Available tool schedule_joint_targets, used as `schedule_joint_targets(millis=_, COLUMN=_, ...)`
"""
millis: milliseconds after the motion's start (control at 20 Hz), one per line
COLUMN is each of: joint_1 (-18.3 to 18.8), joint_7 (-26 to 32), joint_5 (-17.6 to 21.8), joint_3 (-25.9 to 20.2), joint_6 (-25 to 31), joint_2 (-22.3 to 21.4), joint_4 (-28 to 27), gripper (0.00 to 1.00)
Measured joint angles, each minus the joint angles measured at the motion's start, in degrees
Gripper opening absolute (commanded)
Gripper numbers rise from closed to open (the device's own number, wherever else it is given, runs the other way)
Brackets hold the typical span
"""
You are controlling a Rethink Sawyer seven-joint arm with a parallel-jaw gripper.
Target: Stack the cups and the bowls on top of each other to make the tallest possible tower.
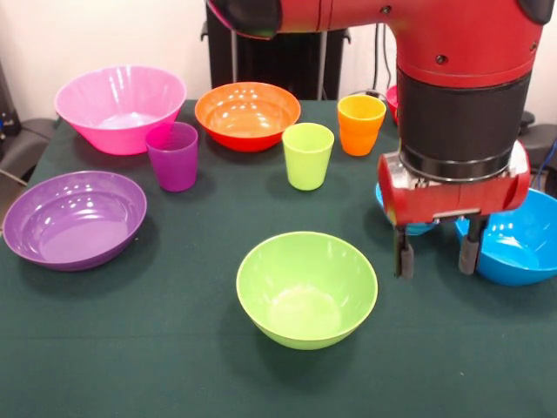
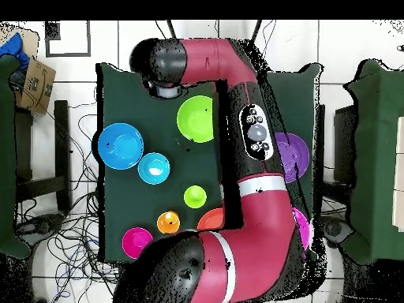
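My gripper (image 1: 437, 252) hangs open and empty well above the cloth, right of the lime green bowl (image 1: 306, 289) and left of the big blue bowl (image 1: 518, 239). The small light blue bowl (image 1: 420, 229) sits right behind the fingers, mostly hidden. Three cups stand upright in a row: purple (image 1: 173, 155), lime green (image 1: 308, 155) and orange (image 1: 361, 124). Behind them are the pink bowl (image 1: 120, 106) and orange bowl (image 1: 248, 113). The shallow purple bowl (image 1: 74, 218) lies at the left. A sliver of the red bowl (image 1: 391, 97) shows behind the arm. Nothing is stacked.
From above, the arm (image 2: 252, 142) crosses the table and covers the purple cup and parts of the purple bowl (image 2: 293, 154) and orange bowl (image 2: 209, 219). The blue bowl (image 2: 120, 146) and light blue bowl (image 2: 154, 167) sit side by side. Dark green cloth (image 1: 174, 366) covers the table.
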State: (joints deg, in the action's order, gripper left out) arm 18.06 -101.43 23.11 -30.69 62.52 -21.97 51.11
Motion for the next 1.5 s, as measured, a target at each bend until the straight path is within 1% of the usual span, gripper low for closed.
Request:
schedule_joint_targets(millis=150, joint_1=0.3, joint_7=3.1, joint_5=0.2, joint_3=-0.4, joint_6=0.0, joint_2=2.0, joint_4=-2.4, gripper=1.00)
schedule_joint_targets(millis=300, joint_1=0.6, joint_7=4.4, joint_5=0.2, joint_3=-0.6, joint_6=0.0, joint_2=3.0, joint_4=-3.4, gripper=1.00)
schedule_joint_targets(millis=350, joint_1=1.0, joint_7=5.9, joint_5=0.3, joint_3=-0.8, joint_6=0.0, joint_2=4.2, joint_4=-4.3, gripper=1.00)
schedule_joint_targets(millis=650, joint_1=2.1, joint_7=9.1, joint_5=0.6, joint_3=-1.1, joint_6=0.5, joint_2=6.8, joint_4=-6.5, gripper=1.00)
schedule_joint_targets(millis=850, joint_1=3.5, joint_7=11.7, joint_5=0.8, joint_3=-1.2, joint_6=1.2, joint_2=8.6, joint_4=-7.7, gripper=1.00)
schedule_joint_targets(millis=1100, joint_1=4.7, joint_7=12.3, joint_5=0.8, joint_3=-1.2, joint_6=1.4, joint_2=8.9, joint_4=-7.5, gripper=1.00)
schedule_joint_targets(millis=1250, joint_1=5.7, joint_7=12.3, joint_5=0.8, joint_3=-1.2, joint_6=1.4, joint_2=8.4, joint_4=-6.5, gripper=1.00)
schedule_joint_targets(millis=1500, joint_1=7.6, joint_7=12.3, joint_5=0.8, joint_3=-1.1, joint_6=1.3, joint_2=5.4, joint_4=-1.9, gripper=1.00)
